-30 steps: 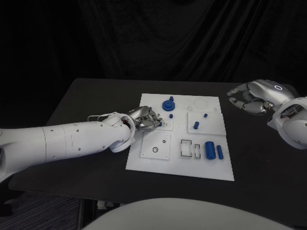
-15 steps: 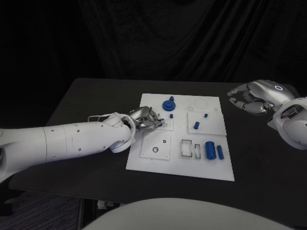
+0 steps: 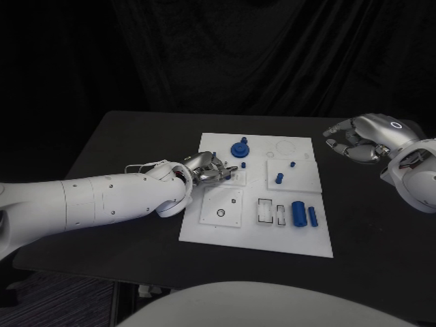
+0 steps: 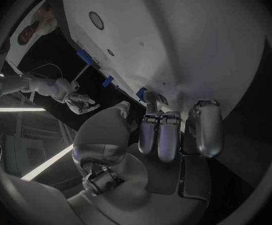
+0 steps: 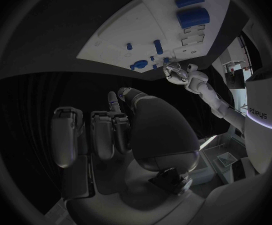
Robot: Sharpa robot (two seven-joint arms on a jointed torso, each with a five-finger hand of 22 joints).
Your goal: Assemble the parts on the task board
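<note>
Since 1 s ago one left finger has stretched out: left hand [image 3: 207, 167], other fingers curled, rests mid-frame at the task board [image 3: 210, 228], right hand [image 3: 353, 144] curled empty, assembly stalled.

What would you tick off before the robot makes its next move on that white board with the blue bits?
1. Left hand over the task board: ok.
2. Left hand holding a part: cannot tell, most fingers curled.
3. Right hand clear of the board: ok, off its far right corner.
4. Right hand holding a part: no.
5. Blue cylinder and thin bar lying on the board: ok.
6. Blue round part on the board: ok.
</note>
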